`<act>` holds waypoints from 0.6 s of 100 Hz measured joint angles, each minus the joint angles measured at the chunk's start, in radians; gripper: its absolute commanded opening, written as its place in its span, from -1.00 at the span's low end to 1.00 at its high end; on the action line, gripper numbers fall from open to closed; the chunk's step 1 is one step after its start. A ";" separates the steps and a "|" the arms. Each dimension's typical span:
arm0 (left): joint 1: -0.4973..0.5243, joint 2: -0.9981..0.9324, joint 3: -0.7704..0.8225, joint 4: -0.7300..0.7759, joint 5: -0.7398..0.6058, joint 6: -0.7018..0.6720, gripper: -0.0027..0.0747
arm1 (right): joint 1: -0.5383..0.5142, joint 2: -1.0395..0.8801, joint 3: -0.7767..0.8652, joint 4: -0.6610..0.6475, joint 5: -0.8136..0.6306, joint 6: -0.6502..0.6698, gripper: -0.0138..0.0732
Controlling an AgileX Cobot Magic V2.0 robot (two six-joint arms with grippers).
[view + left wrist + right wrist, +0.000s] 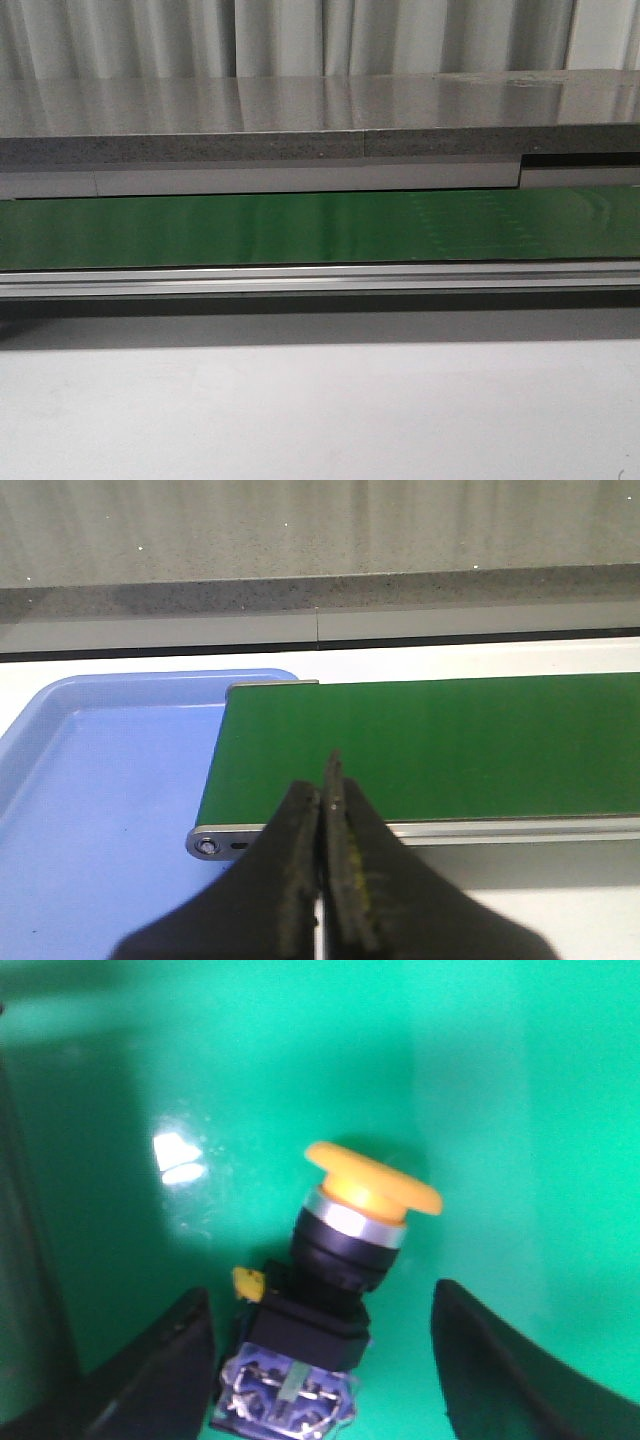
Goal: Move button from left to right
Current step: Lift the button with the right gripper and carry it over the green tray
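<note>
A: Where is the button (335,1290)?
B: On a glossy green surface (480,1080), seen in the right wrist view. It lies between the spread fingers of the right gripper (325,1360), which do not touch it; its yellow-orange cap (372,1178) is tilted.

A: And the left gripper (326,825)?
B: Fingers pressed together, holding nothing, above the near edge of the green conveyor belt (440,745). A blue tray (90,810) sits at the belt's end.

A: The front view?
B: Belt only; no arms visible.
</note>
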 measured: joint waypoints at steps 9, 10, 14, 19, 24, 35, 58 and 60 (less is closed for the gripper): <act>0.000 0.000 0.000 0.000 0.000 0.000 -0.98 | -0.002 -0.002 -0.002 -0.002 0.000 0.000 0.49; 0.000 0.000 0.000 0.000 0.000 0.000 -0.98 | -0.002 -0.006 -0.002 -0.002 0.000 0.000 0.49; 0.000 0.000 0.000 0.000 0.000 0.000 -0.98 | -0.002 -0.014 -0.002 0.000 0.000 0.000 0.49; 0.000 0.000 0.000 0.000 0.000 0.000 -0.98 | -0.002 -0.030 -0.002 0.006 -0.002 0.002 0.49; 0.000 0.000 0.000 0.000 0.000 0.000 -0.98 | -0.002 -0.057 -0.002 0.016 -0.007 0.007 0.49; 0.000 0.000 0.000 0.000 0.000 0.000 -0.98 | 0.003 -0.125 -0.002 0.071 -0.028 0.010 0.49; 0.000 0.000 0.000 0.000 0.000 0.000 -0.98 | 0.087 -0.313 0.009 0.121 -0.085 0.011 0.49; 0.000 0.000 0.000 0.000 0.000 0.000 -0.98 | 0.099 -0.332 0.016 0.124 -0.089 0.011 0.49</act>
